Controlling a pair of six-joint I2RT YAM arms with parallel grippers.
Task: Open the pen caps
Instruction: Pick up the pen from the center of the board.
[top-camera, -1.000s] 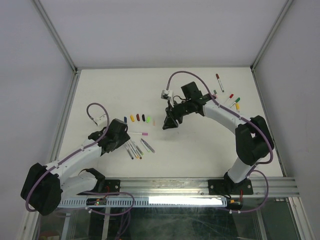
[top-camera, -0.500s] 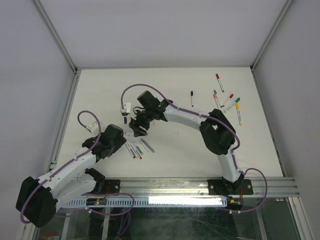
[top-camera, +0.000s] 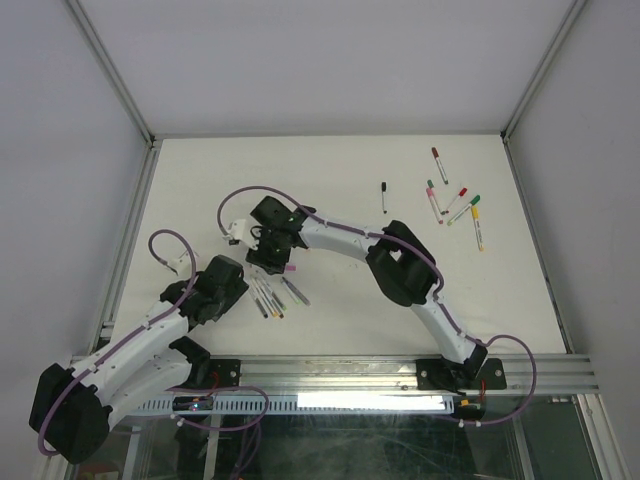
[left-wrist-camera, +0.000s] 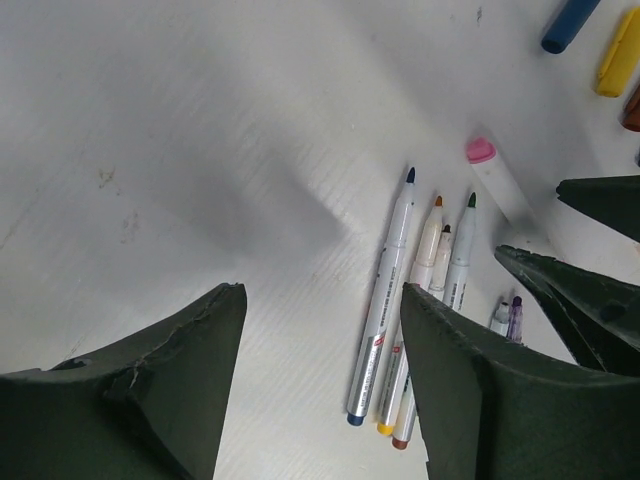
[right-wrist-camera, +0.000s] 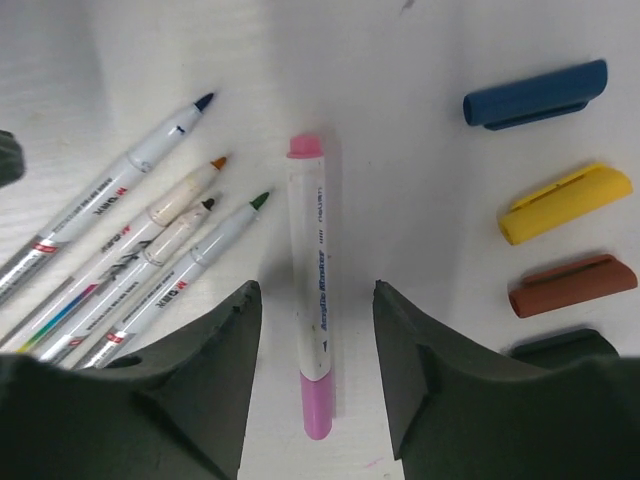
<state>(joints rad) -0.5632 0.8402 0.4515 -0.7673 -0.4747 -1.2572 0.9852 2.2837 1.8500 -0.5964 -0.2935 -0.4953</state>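
White tabletop (top-camera: 400, 290): right end effector (right-wrist-camera: 315, 300), swung across from mid-table within the last second, now straddles the capped pink pen (right-wrist-camera: 305, 220), fingers spread, poised for uncapping, beside loose pen caps (right-wrist-camera: 535, 95); left end effector (left-wrist-camera: 320, 295) spread, empty.

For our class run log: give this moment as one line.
right gripper: open, straddling pink pen | left gripper: open, empty | loose caps: row beside it

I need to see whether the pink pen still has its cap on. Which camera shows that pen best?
The right wrist view: the pink pen lies whole and sharp between the open fingers of the right gripper. The left wrist view shows only its pink rear end and some barrel; the top view shows a mere speck.
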